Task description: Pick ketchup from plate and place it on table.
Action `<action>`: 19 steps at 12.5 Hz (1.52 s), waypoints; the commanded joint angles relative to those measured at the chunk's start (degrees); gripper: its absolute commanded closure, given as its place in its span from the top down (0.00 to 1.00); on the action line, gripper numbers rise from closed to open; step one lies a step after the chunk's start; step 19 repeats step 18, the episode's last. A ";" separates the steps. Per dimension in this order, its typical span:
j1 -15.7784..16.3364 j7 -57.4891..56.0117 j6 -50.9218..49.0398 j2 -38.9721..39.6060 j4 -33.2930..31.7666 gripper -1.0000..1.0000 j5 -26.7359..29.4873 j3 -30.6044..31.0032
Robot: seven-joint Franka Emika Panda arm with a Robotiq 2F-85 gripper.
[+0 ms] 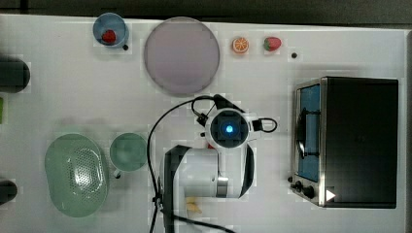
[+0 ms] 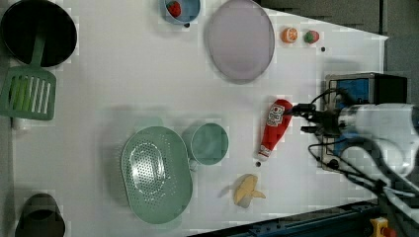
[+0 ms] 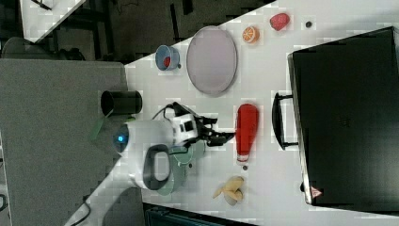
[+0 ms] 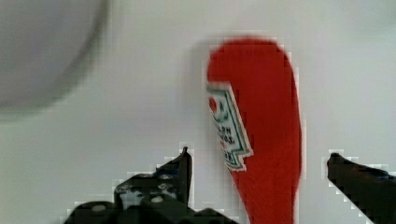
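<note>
Your ketchup (image 2: 273, 129) lies flat on the counter (image 2: 123, 84), just off the empty plate (image 2: 240, 39). Your tool (image 4: 257, 170) straddles it, jaws wide, gripping nothing. Placement looks done; retreat next.

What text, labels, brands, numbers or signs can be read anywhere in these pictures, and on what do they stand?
Ketchup bottle: white label with a red mark and lines of lettering, too blurred to read.
Toaster oven: small white triangle mark at a front corner, no legible text.
The same corner in the right view carries a small red triangle sign, its content too small to read.
No other words or numbers are readable.
</note>
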 commanded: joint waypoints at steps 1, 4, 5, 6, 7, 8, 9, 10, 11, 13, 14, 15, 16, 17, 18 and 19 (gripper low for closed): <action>-0.24 3.20 -10.22 -7.79 8.71 1.00 0.70 0.03; -0.15 8.53 -22.48 -10.55 19.20 1.00 1.44 0.08; -0.14 8.52 -26.75 -10.86 23.08 1.00 1.40 0.08; -0.13 8.52 -30.87 -10.83 27.10 1.00 1.41 0.10; -0.12 8.53 -35.52 -10.67 30.79 1.00 1.41 0.11; -0.16 8.53 -40.27 -10.63 33.79 1.00 1.40 0.04; -0.20 8.53 -44.35 -10.63 36.11 1.00 1.39 -0.05; -0.21 8.53 -47.50 -10.68 37.75 1.00 1.39 -0.06; -0.18 8.53 -49.97 -10.70 38.91 1.00 1.39 -0.04; -0.18 8.53 -50.46 -10.67 39.38 1.00 1.39 -0.04; -0.18 8.53 -50.44 -10.66 39.20 1.00 1.39 -0.04; -0.18 8.53 -50.45 -10.62 39.06 1.00 1.39 -0.04; -0.18 8.53 -50.45 -10.56 39.01 1.00 1.39 -0.04; -0.18 8.53 -50.45 -10.52 39.00 1.00 1.39 -0.04; -0.18 8.53 -50.44 -10.51 39.00 1.00 1.39 -0.04; -0.18 8.53 -50.44 -10.51 39.00 1.00 1.39 -0.04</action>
